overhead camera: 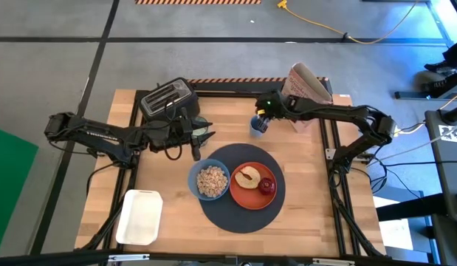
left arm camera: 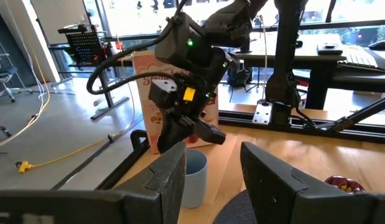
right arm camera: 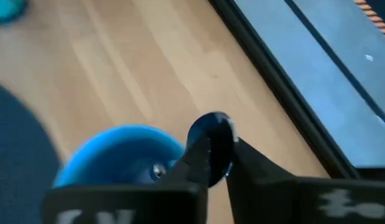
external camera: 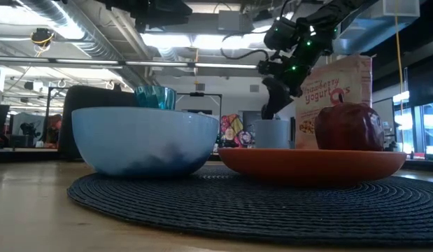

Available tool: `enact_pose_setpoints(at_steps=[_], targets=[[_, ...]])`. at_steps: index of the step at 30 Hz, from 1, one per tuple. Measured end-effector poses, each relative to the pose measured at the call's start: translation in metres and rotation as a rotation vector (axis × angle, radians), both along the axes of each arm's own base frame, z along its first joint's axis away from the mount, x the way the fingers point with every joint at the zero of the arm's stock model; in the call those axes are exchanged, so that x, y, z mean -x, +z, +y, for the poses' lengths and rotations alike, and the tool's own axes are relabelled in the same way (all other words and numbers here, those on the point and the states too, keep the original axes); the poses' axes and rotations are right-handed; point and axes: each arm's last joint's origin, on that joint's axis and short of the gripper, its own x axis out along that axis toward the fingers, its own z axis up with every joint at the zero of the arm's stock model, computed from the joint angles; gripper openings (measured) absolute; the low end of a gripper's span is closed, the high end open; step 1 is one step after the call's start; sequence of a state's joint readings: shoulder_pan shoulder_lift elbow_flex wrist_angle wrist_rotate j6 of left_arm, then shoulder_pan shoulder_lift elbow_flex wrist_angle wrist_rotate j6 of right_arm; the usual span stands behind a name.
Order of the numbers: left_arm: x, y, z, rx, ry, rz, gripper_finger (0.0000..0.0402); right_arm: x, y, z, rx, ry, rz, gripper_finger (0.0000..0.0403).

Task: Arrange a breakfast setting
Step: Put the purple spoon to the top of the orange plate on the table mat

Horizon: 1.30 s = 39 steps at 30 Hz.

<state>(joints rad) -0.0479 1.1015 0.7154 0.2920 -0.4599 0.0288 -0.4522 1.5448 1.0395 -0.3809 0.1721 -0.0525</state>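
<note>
The round dark mat (overhead camera: 239, 214) bears the blue bowl (overhead camera: 210, 181) of cereal and the orange plate (overhead camera: 252, 185) with fruit. A greenish tumbler (overhead camera: 204, 127) stands by the toaster, and my left gripper (left arm camera: 214, 177) hovers open over that spot, holding nothing. Just beyond the mat's far edge stands a light blue cup (overhead camera: 258, 125). My right gripper (right arm camera: 217, 155) reaches down over the cup, shut on the rounded end of the metal spoon (right arm camera: 214, 146). The rest of the spoon is hidden in the cup. My right gripper pinches the spoon's rounded shiny end (right arm camera: 212, 134) between its two fingertips. The fingers (left arm camera: 192, 127) slant down from the table's far right, over the cup's mouth. The part of the spoon below the fingers goes into the cup (right arm camera: 117, 162) and is hidden.
A black toaster (overhead camera: 167, 98) stands at the far left and a white tray (overhead camera: 139, 216) at the near left. A cereal bag (overhead camera: 308, 89) stands behind the cup at the far right. Bare wood lies right of the mat.
</note>
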Motion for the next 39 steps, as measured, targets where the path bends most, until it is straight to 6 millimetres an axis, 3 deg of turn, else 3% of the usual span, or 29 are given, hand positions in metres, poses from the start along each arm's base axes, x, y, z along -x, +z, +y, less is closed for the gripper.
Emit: enact_pose_setpoints(at_steps=[10, 18, 32, 39], targets=[[0.000, -0.001, 0.000, -0.001, 0.000, 0.006, 0.0149, 0.004, 0.006, 0.003, -0.028, 0.034, -0.020, 0.0012], [0.000, -0.002, 0.001, -0.003, 0.020, 0.017, 0.0149, 0.016, 0.031, 0.010, 0.008, 0.048, -0.098, 0.0004], [-0.044, -0.036, -0.002, -0.220, 0.002, 0.086, 0.0149, 0.034, 0.092, 0.021, 0.080, 0.045, -0.475, 0.0005], [-0.058, -0.041, -0.001, -0.371, 0.034, 0.037, 0.0149, 0.036, 0.112, 0.027, 0.053, 0.083, -0.691, 0.0005]])
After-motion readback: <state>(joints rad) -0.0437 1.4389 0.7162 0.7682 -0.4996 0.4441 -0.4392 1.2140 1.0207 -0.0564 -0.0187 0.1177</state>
